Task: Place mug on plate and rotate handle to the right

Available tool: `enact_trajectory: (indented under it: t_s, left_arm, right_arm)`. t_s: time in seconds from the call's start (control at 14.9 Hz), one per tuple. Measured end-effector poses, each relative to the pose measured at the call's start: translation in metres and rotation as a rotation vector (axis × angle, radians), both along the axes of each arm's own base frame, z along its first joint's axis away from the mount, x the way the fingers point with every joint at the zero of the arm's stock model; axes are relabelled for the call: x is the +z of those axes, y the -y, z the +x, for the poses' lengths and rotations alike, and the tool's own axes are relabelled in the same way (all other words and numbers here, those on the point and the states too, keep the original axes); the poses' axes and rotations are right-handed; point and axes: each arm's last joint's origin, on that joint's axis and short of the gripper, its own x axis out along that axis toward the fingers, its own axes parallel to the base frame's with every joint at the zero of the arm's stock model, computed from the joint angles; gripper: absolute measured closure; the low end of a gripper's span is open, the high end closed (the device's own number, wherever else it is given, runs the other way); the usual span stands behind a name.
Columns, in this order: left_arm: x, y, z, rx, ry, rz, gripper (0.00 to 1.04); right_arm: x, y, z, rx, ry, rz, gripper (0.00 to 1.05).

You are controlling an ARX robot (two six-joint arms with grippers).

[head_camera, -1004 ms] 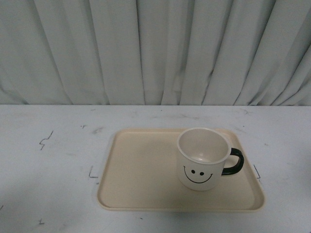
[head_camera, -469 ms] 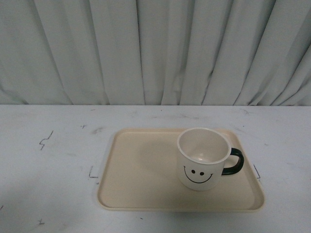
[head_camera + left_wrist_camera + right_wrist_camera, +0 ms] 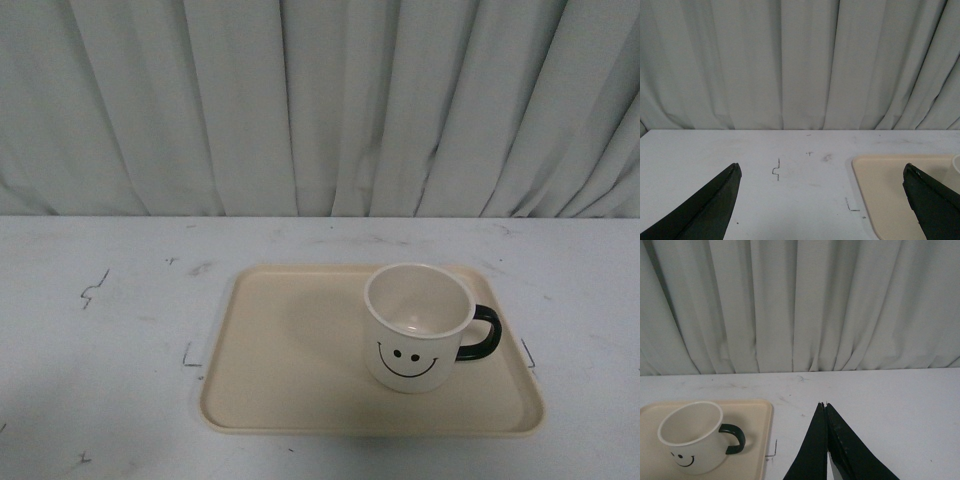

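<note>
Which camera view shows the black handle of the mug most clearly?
The front view: the handle shows whole, pointing right from the mug on the tray. The right wrist view also shows it, near the picture's edge. The left wrist view shows only a sliver of the mug's rim, no handle.

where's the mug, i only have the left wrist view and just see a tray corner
Observer: The mug stands upright on the right part of the tray, smiley toward the front camera.
Operator: which way is the handle
Observer: The handle points to the robot's right.
Operator: is the right gripper on it
Observer: No. The right gripper is shut and empty, off to the mug's right, over the bare table.
Operator: and my left one
Observer: The left gripper is open and holds nothing; the front view shows neither arm near the tray.
</note>
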Motion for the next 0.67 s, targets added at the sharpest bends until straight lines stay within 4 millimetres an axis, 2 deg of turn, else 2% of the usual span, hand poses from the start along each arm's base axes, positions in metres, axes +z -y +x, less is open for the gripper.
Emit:
enact_trajectory:
  t_s: [0.67]
  left_arm:
    - [0.0, 0.0, 0.0, 0.0, 0.0, 0.0, 0.07]
  right_arm:
    - [0.001, 0.0, -0.017, 0.0, 0.006, 0.0, 1.03]
